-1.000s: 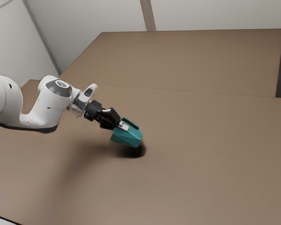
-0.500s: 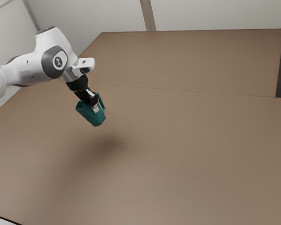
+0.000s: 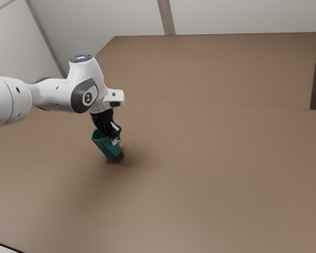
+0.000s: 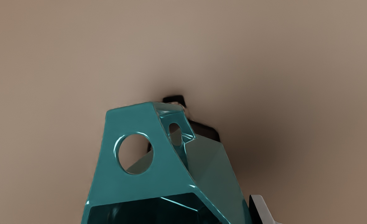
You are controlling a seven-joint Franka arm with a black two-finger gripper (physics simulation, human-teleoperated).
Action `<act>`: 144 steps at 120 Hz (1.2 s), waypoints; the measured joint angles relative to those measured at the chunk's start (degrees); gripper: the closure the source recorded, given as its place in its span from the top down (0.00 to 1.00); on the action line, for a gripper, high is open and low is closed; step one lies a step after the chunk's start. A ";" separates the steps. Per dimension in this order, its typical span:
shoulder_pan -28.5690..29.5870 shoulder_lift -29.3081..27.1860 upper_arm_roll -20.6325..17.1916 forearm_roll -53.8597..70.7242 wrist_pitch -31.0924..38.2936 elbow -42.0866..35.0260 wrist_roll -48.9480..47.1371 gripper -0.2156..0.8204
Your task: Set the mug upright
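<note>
Jaws of mine grip the glossy teal faceted mug (image 3: 104, 145), tilted, base near the flat brown desk (image 3: 210, 179), contact unclear. Risk: released at this lean, it may topple.

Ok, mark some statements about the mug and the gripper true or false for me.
1. The mug is teal. True.
2. The mug stands perfectly straight. False: it is tilted, its mouth leaning toward the exterior view's left.
3. The gripper is shut on the mug. True.
4. The mug's mouth points straight down. False: it is the upper end.
5. A dark shadow falls on the table. True.
</note>
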 joint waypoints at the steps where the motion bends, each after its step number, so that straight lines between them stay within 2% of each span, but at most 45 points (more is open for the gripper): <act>1: -0.02 0.06 -0.04 0.02 0.02 -0.01 -0.11 0.04; 21: -0.12 1.43 -0.37 0.19 0.26 -0.06 -2.08 0.06; 46: -0.08 0.59 -0.62 -0.83 0.23 -0.65 -3.63 0.47; 57: -0.09 -1.41 -1.00 -1.44 0.04 -0.58 -4.14 0.58; 69: -0.21 -4.56 -1.16 -3.42 -1.58 0.58 -4.51 0.66; 106: -0.04 -5.79 -0.98 -6.97 -16.33 19.45 -5.49 0.76; 144: -0.10 -9.44 -0.78 -6.20 -25.44 23.59 -6.01 0.78</act>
